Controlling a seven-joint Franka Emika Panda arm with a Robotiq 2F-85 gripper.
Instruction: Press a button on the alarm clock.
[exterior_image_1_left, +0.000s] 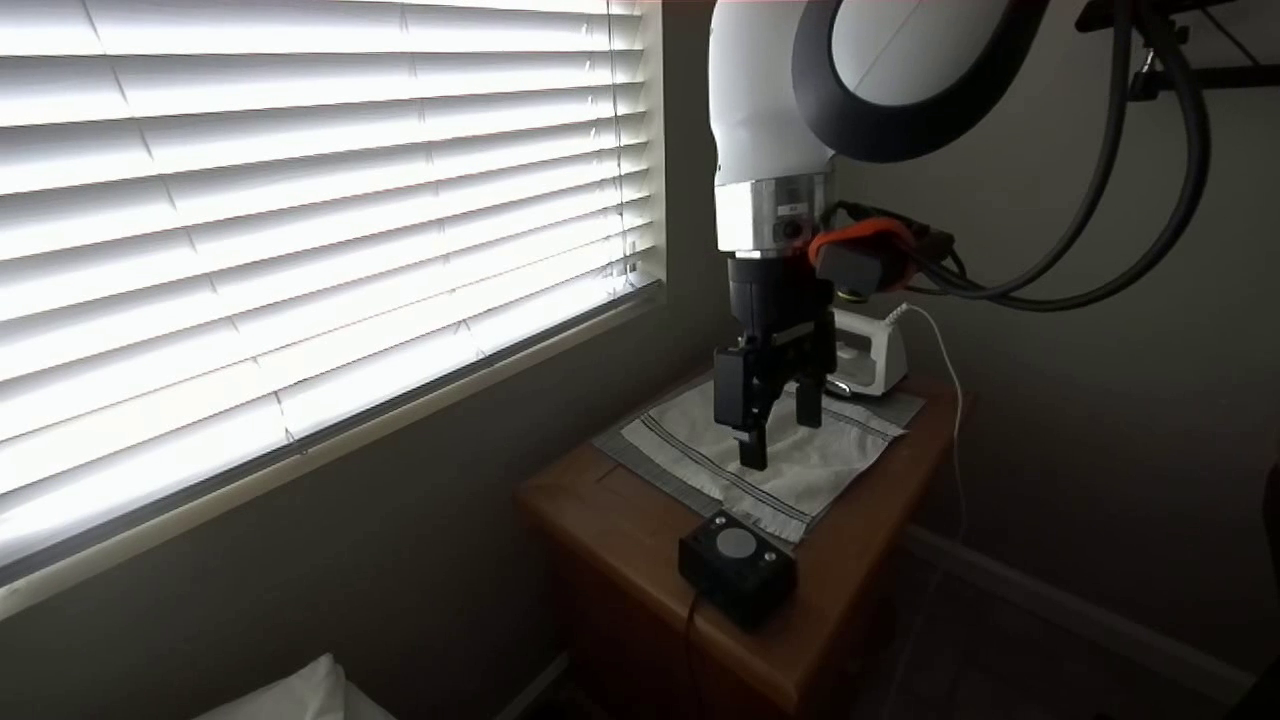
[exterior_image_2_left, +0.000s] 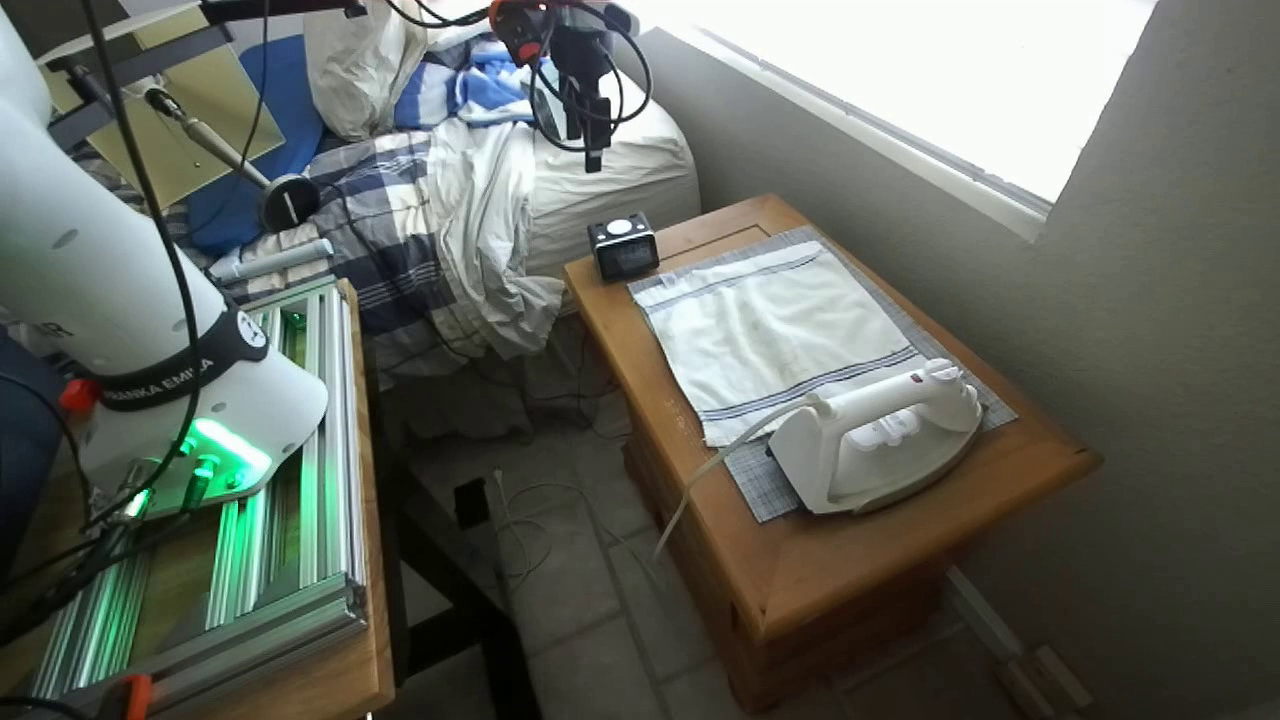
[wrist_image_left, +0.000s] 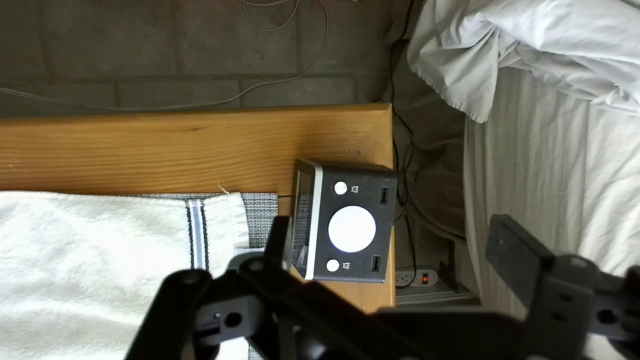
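Observation:
The alarm clock is a small black box with a large round pale button and two small round buttons on top. It sits at one end of the wooden table in both exterior views (exterior_image_1_left: 738, 575) (exterior_image_2_left: 628, 257). In the wrist view the clock (wrist_image_left: 367, 200) shows from above, with its large button (wrist_image_left: 352, 229) and small buttons (wrist_image_left: 340, 188) facing the camera. My gripper (exterior_image_1_left: 781, 435) is open and empty, pointing down above the table, apart from the clock. It also shows in an exterior view (exterior_image_2_left: 586, 143). In the wrist view its fingers (wrist_image_left: 395, 245) are wide apart.
A white clothes iron (exterior_image_2_left: 880, 440) with a trailing cord stands at the table's opposite end. A white towel (exterior_image_2_left: 780, 315) lies on a grey mat between iron and clock. A window with blinds (exterior_image_1_left: 300, 200) borders the table (exterior_image_2_left: 690, 480). A bed (exterior_image_2_left: 620, 180) stands beyond the clock's end.

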